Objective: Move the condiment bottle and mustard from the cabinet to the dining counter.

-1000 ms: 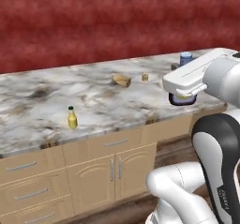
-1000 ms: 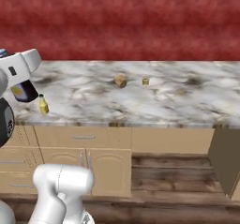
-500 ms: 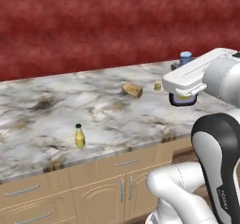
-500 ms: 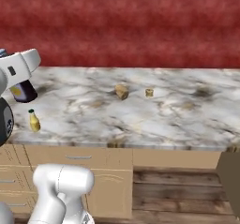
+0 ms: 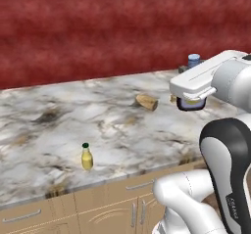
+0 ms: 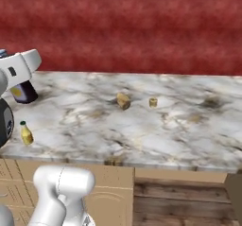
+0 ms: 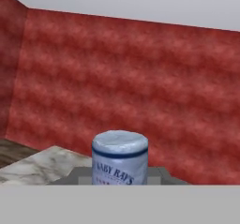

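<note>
One of the two task bottles, the mustard (image 5: 87, 157), stands upright on the marble desk (image 5: 59, 125) close to its front edge; we see it again at the left in the right base view (image 6: 26, 134). The condiment bottle (image 5: 194, 60) shows its pale cap above the robot's hand in the left base view, and in the hand view (image 7: 120, 157) that cap with its dark blue band and printed label rises just ahead of the camera, between two grey blocks. We take it to be pinched in the jaws (image 5: 191, 102), with the dark body hanging under the white hand over the desk (image 6: 23, 91). Further along the desk lies a tan piece on its side (image 5: 146, 101), and beside it a small tan cup (image 6: 152, 102). Behind everything runs a dark red wall (image 7: 140, 78).
</note>
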Controlling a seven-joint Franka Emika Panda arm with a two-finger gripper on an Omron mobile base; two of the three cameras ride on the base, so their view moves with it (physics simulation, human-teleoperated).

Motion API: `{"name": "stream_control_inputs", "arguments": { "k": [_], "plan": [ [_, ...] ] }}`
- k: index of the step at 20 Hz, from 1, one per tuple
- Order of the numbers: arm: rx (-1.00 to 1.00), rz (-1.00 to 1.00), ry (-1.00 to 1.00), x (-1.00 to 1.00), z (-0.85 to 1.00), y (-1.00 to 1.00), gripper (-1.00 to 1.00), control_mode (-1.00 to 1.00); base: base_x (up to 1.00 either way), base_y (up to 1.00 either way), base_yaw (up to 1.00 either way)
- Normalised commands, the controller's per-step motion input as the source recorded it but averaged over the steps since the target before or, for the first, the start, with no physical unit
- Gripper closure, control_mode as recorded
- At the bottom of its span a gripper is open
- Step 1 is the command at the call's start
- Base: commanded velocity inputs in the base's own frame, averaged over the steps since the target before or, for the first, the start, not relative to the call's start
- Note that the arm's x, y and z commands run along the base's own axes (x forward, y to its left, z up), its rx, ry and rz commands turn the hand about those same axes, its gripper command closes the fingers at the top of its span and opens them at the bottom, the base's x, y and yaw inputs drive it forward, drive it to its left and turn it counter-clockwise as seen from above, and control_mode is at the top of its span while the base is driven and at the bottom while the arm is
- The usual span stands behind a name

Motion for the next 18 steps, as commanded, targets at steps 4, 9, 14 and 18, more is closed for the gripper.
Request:
{"name": "stream_control_inputs", "arguments": {
  "k": [4, 9, 14, 18],
  "plan": [
    [0.0, 0.0, 0.0, 0.0, 0.0, 0.0, 1.0, 1.0, 0.43, -0.24, 0.1],
    [0.0, 0.0, 0.0, 0.0, 0.0, 0.0, 1.0, 1.0, 0.42, -0.26, 0.11],
    [0.0, 0.0, 0.0, 0.0, 0.0, 0.0, 1.0, 1.0, 0.44, -0.26, 0.1],
    [0.0, 0.0, 0.0, 0.0, 0.0, 0.0, 1.0, 1.0, 0.44, -0.05, 0.06]
  ]
}}
